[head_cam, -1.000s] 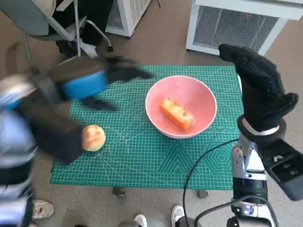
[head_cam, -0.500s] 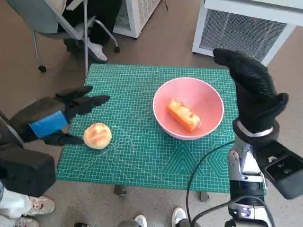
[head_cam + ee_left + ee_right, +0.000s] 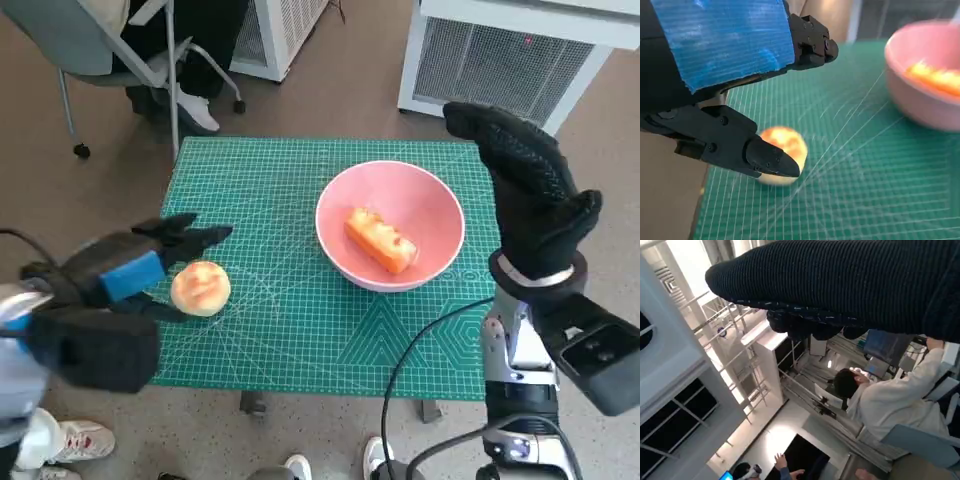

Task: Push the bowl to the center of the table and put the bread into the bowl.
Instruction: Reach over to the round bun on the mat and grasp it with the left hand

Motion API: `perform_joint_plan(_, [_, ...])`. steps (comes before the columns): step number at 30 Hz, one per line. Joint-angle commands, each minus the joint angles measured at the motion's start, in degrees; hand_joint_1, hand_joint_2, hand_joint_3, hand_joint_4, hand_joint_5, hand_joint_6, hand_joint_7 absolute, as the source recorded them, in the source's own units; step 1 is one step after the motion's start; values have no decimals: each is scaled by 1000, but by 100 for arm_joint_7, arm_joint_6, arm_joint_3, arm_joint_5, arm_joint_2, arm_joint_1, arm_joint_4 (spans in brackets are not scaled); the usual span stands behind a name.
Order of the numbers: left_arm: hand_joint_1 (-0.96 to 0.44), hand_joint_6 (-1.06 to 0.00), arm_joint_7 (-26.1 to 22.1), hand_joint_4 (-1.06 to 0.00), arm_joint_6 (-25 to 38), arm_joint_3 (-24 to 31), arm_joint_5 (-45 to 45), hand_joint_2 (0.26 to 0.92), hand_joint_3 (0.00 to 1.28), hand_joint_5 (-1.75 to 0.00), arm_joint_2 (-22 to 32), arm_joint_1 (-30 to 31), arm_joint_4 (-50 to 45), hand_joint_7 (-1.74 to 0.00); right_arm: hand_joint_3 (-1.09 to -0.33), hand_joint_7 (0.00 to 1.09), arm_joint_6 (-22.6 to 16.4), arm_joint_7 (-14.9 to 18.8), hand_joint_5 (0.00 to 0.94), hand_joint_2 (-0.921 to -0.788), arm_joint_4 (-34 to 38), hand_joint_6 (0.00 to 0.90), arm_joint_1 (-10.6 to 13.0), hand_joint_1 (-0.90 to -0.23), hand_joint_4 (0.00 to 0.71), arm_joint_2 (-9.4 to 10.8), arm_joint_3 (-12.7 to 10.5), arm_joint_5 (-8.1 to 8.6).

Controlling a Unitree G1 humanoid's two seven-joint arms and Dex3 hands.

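Left hand (image 3: 135,262), black with blue tape, fingers spread around the round golden bread roll (image 3: 200,288) on the green cutting mat (image 3: 300,330), gripping nothing. Gloved right hand (image 3: 530,195) raised beside the pink bowl (image 3: 440,215), fingers apart, empty.

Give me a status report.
Left hand open beside round bread. Right hand raised, holds nothing. Pink bowl already holds one bread piece.

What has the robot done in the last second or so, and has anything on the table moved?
The left hand came down over the mat's left side, fingers now spread around the round bun, not yet gripping it. The bun, the bowl, the long bread inside it and the raised right hand stayed as they were.
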Motion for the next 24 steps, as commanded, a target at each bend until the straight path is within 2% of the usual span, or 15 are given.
perform_joint_plan(1, [-291, -212, 142, -88, 74, -380, 244, 783, 1, -5, -150, -161, 475, -32, -819, 603, 101, 55, 433, -921, -27, -1, 121, -559, -1, -28, 11, -2])
perform_joint_plan(7, [-263, -237, 496, -117, -4, -770, 558, 783, 1, -12, -426, -355, 1218, -34, -821, 602, 111, 78, 430, -921, -39, -1, 128, -562, -1, -42, 6, 11])
perform_joint_plan(11, [-194, -303, 799, -183, -83, -1004, 790, 784, 1, -26, -581, -449, 1681, -56, -820, 600, 131, 104, 428, -921, -43, -1, 122, -564, -1, -61, -6, 41])
perform_joint_plan(13, [-155, -353, 941, -233, -105, -1121, 925, 793, 5, -37, -628, -488, 1878, -76, -820, 599, 143, 110, 426, -921, -51, -1, 119, -563, -1, -71, -14, 50])
perform_joint_plan(15, [-98, -444, 1074, -332, -127, -1223, 1055, 813, 11, -41, -660, -525, 2060, -126, -821, 599, 152, 109, 425, -921, -67, -1, 120, -562, -1, -76, -18, 52])
perform_joint_plan(16, [-83, -469, 1128, -386, -140, -1263, 1106, 822, 11, -48, -672, -543, 2137, -175, -822, 599, 154, 110, 425, -921, -72, -1, 121, -562, -1, -78, -19, 54])
perform_joint_plan(17, [-61, -475, 1189, -470, -173, -1302, 1158, 836, 9, -47, -676, -566, 2239, -306, -822, 599, 157, 111, 424, -921, -79, -1, 122, -562, -1, -80, -20, 59])
perform_joint_plan(18, [-167, -506, 1232, -538, -199, -1328, 1193, 867, 68, -258, -679, -583, 2312, -681, -822, 599, 159, 112, 424, -921, -84, -1, 124, -562, -1, -81, -20, 62])
perform_joint_plan(19, [-204, -512, 1280, -540, -250, -1348, 1219, 878, 94, -376, -669, -610, 2398, -820, -822, 598, 162, 113, 423, -921, -90, -1, 125, -562, -1, -82, -20, 67])
perform_joint_plan(20, [-130, -528, 1314, -572, -289, -1362, 1235, 890, 111, -703, -662, -631, 2460, -954, -822, 598, 165, 114, 423, -921, -95, -1, 127, -562, -1, -82, -20, 70])
perform_joint_plan(21, [-83, -539, 1342, -593, -343, -1351, 1230, 897, 121, -913, -634, -649, 2484, -1040, -822, 598, 167, 114, 422, -921, -100, -1, 128, -562, -1, -84, -22, 71])
perform_joint_plan(22, [-53, -576, 1363, -600, -385, -1343, 1225, 894, 133, -1074, -616, -664, 2504, -1047, -821, 598, 169, 115, 422, -921, -103, -1, 129, -562, -1, -86, -24, 73])
perform_joint_plan(24, [-27, -623, 1355, -601, -464, -1276, 1175, 872, 179, -1228, -548, -693, 2432, -1036, -821, 599, 177, 113, 422, -921, -110, -1, 126, -562, -1, -92, -29, 72])
